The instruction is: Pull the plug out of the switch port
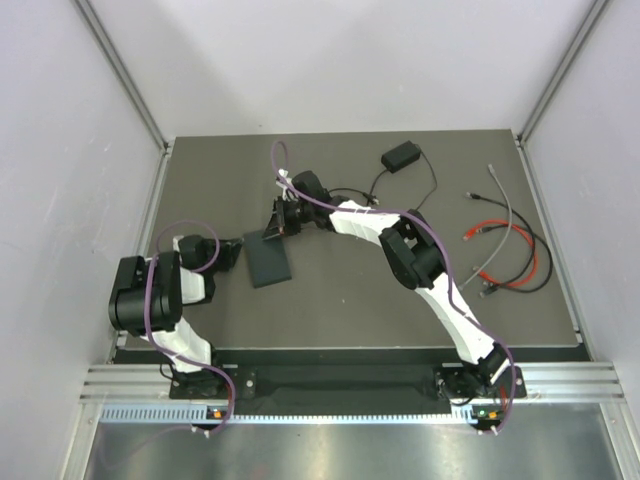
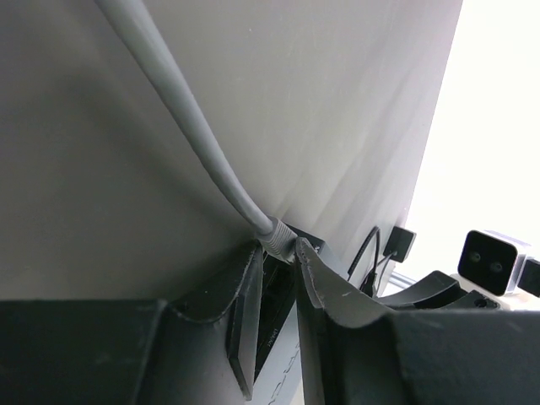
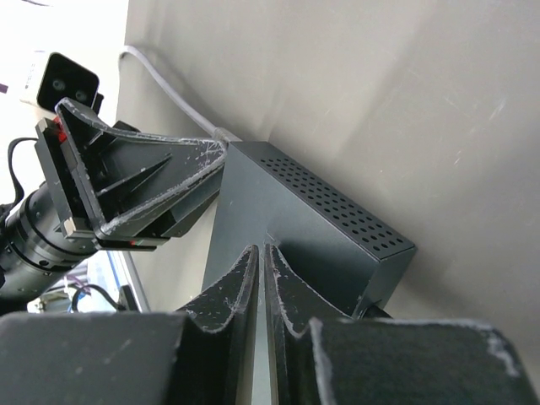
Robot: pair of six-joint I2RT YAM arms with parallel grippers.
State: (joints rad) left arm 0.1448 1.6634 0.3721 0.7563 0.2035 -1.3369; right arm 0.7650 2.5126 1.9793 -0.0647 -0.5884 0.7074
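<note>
The table (image 1: 350,310) was the biggest thing in view, a dark grey slab carrying everything. I had two arms on it. My left arm (image 1: 150,295) was folded short at the near left, and my right arm (image 1: 420,265) stretched across toward the middle.

There was one switch (image 1: 268,260), flat and matte black, left of centre between my two hands. On the right wrist view its side wall showed rows of small round vent holes (image 3: 337,211). Faint pale marks on it between my left fingers were too blurred to read, and I could read no brand anywhere.

My left hand (image 2: 277,257) was clenched on the plug (image 2: 278,239), one finger on each side and touching it. My right hand (image 3: 261,261) sat at the switch's far edge, its two fingers drawn almost together with only a thin slit between them. The tips were against the switch body, but I could not tell whether they pinched anything.

One power brick (image 1: 400,157) lay at the far side, well apart from the switch, with two thin black cords (image 1: 430,185) curling off it. Three loose leads (image 1: 497,226) lay tangled at the right: one red, one black, one grey.

One grey cable (image 2: 194,135) ran up and away from the plug. There was only that one plug in the switch, pale grey, and it sat seated at the switch's edge.
</note>
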